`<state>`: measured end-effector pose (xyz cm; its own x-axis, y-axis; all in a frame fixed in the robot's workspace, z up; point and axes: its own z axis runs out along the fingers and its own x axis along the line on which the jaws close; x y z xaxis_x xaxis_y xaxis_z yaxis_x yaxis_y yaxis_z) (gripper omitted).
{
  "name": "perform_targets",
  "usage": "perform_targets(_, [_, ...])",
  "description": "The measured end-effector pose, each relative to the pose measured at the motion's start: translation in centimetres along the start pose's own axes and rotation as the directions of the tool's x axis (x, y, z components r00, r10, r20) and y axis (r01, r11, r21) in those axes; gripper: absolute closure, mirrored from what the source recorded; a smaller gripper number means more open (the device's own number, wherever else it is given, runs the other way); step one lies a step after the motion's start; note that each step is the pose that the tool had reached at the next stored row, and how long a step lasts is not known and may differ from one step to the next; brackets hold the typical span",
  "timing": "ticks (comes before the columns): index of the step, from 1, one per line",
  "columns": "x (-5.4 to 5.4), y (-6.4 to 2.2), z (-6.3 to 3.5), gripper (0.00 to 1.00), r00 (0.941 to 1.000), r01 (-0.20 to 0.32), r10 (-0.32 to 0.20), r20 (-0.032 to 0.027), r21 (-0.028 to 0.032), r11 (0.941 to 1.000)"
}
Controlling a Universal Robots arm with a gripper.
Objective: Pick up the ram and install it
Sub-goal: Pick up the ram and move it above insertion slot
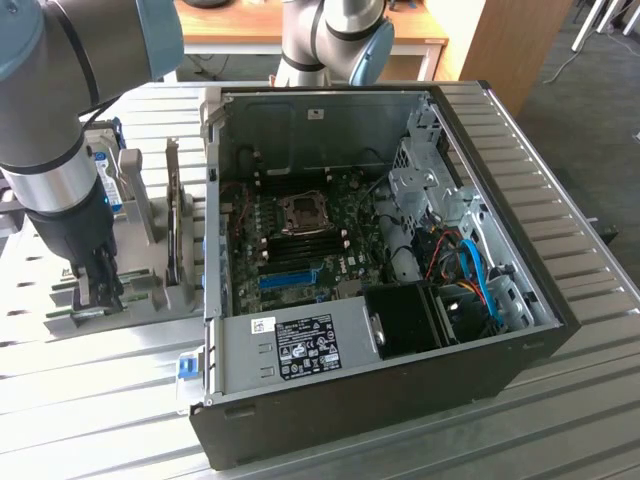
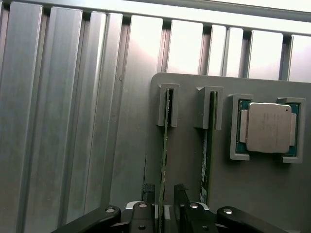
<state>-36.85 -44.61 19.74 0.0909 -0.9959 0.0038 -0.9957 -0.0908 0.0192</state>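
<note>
Pick-up step here, the install hasn't started. The gripper [image 2: 164, 190] is down over the gray holder [image 2: 252, 194], jaws close together, with 1 finger [image 2: 147, 189] on each side of the ram [image 2: 166, 141]. Nothing's clamped yet as far as I can tell. The ram stands on edge in its slot. A 2nd stick [image 2: 207, 145] is just beside it, and the CPU [image 2: 269, 127] sits in its own pocket further along. In the exterior view the gripper [image 1: 97, 290] is off to that view's left of the open case [image 1: 330, 110], well apart from the motherboard [image 1: 300, 240].

My guess: the grab needs the pads square on the stick's flat faces. Then it needs a straight lift, so the stick doesn't bind in the slot or bump the 2nd stick.

Labels: the black sticker [image 1: 305, 345] on the case has white print, too small to read. Nothing legible on the CPU lid either.
</note>
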Motion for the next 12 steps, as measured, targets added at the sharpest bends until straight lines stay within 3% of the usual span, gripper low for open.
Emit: perform_targets(12, [0.01, 0.00, 0.02, 0.70, 1.0000, 0.000, 0.000, 0.0002, 0.0004, 1.0000])
